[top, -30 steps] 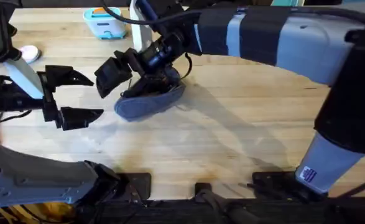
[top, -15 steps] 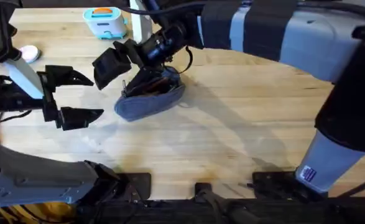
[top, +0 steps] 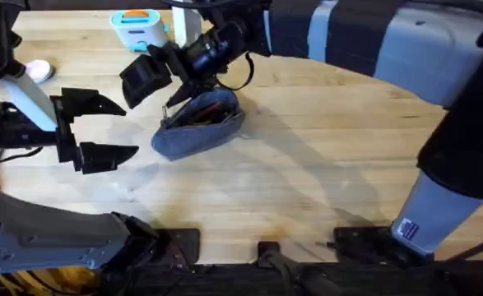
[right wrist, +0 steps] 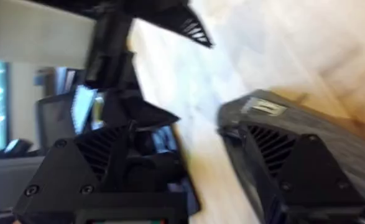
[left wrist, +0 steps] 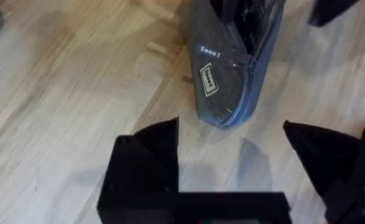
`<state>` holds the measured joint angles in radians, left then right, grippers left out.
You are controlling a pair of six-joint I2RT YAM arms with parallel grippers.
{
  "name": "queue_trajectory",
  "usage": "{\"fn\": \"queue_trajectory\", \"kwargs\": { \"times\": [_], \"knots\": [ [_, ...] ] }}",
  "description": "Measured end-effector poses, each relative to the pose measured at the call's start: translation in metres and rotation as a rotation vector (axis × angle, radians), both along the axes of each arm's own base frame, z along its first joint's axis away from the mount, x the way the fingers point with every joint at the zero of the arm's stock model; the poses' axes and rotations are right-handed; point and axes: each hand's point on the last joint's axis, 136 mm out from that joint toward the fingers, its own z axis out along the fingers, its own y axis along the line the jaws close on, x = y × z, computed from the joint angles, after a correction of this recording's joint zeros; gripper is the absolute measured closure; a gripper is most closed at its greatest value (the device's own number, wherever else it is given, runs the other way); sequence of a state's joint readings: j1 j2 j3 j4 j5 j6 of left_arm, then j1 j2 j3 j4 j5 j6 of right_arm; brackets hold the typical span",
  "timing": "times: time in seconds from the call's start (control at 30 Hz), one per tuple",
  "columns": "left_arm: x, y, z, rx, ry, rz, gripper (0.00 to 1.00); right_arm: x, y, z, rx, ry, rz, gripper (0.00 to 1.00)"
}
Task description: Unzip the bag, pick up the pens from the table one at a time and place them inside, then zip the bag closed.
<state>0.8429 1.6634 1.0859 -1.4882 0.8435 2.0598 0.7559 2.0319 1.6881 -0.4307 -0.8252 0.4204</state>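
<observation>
The blue-grey bag (top: 193, 131) lies on the table (top: 307, 164) left of centre, its zipper open. Orange and dark shapes, probably the pens (top: 206, 112), show inside the mouth. My right gripper (top: 164, 89) hangs open over the bag's far left end, one finger above the fabric and the other off it. In the right wrist view the right gripper (right wrist: 216, 155) is spread wide beside the bag (right wrist: 331, 130). My left gripper (top: 113, 127) stands open to the left of the bag, apart from it. Its wrist view has the left gripper (left wrist: 232, 140) facing the bag's end (left wrist: 222, 74).
A teal toy toaster (top: 138, 29) stands at the back of the table. A pink-and-white object (top: 37, 71) lies at the far left. Bare wood stretches right of the bag and toward the front edge.
My right gripper has lifted away from the bag and moved toward the back of the table, uncovering the open mouth. The left gripper and the bag have stayed put.
</observation>
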Motion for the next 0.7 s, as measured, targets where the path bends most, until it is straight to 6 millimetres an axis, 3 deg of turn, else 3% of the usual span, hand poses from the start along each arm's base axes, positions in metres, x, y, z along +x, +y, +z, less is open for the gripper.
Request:
{"fn": "queue_trajectory", "kwargs": {
  "times": [0.33, 0.7],
  "knots": [
    [-0.001, 0.000, -0.001, 0.004, 0.004, -0.003, 0.007, 0.021, -0.008, -0.033, -0.206, -0.280, -0.069, 0.005],
    [-0.003, 0.001, -0.003, 0.015, 0.016, -0.012, 0.008, -0.009, 0.013, -0.048, -0.330, -0.468, -0.019, 0.004]
  ]
}}
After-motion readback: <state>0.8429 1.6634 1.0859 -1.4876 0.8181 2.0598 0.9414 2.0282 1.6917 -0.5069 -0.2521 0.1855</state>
